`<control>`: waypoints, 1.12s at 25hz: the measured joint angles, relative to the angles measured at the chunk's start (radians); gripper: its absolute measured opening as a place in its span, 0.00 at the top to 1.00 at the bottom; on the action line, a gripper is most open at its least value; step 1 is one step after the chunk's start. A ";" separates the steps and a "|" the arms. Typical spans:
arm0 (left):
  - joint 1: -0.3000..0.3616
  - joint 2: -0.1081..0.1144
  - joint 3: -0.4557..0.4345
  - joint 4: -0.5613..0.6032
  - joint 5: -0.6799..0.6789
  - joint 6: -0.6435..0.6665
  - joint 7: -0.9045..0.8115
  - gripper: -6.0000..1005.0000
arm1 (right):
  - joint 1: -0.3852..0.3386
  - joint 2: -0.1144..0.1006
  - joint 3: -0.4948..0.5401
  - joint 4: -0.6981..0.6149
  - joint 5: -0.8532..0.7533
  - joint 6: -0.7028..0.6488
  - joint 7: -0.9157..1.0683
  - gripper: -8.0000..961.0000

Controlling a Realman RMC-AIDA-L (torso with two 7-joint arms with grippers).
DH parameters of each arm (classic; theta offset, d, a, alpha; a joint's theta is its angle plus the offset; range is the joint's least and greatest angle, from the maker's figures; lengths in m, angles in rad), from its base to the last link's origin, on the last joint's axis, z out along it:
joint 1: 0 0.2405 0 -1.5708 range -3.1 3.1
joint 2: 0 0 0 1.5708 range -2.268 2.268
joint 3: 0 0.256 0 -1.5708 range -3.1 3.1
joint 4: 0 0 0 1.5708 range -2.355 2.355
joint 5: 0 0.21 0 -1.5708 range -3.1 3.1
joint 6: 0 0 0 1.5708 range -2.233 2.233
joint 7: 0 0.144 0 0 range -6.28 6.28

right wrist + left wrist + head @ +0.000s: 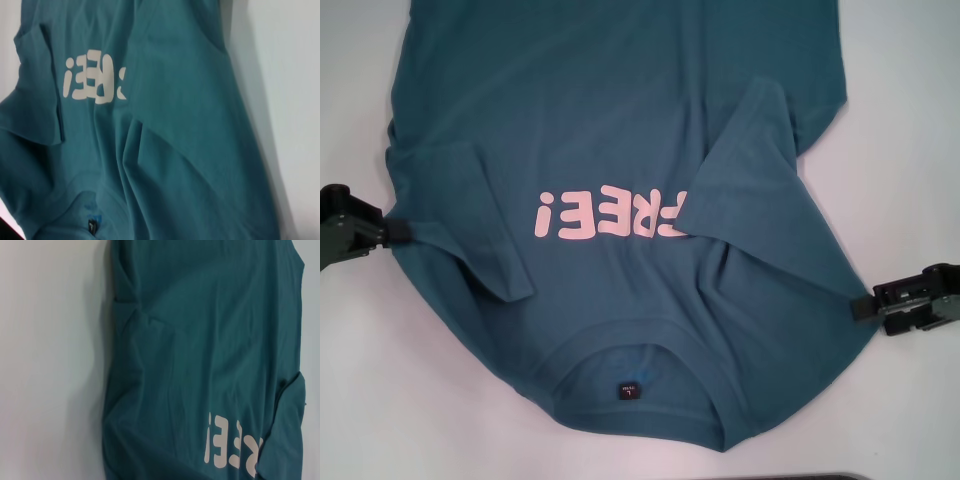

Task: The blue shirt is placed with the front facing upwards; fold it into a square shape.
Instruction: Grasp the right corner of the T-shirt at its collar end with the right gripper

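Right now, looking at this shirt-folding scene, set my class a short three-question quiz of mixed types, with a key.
1. True or false: both sleeves of the blue shirt are folded inward onto its front.
2. Multiple choice: where is the collar? A) at the far end from the robot, B) at the end nearest the robot, C) hidden under a fold.
3. Short answer: where are the left gripper and right gripper in relation to the shirt?

Key
1. True; the right sleeve covers the start of the pink lettering.
2. B.
3. One at each side edge, level with the shoulders, on the white table.
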 joint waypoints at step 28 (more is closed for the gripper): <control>0.001 -0.005 0.001 0.000 0.000 0.008 0.005 0.99 | 0.062 0.024 0.011 0.019 0.006 0.029 0.000 0.06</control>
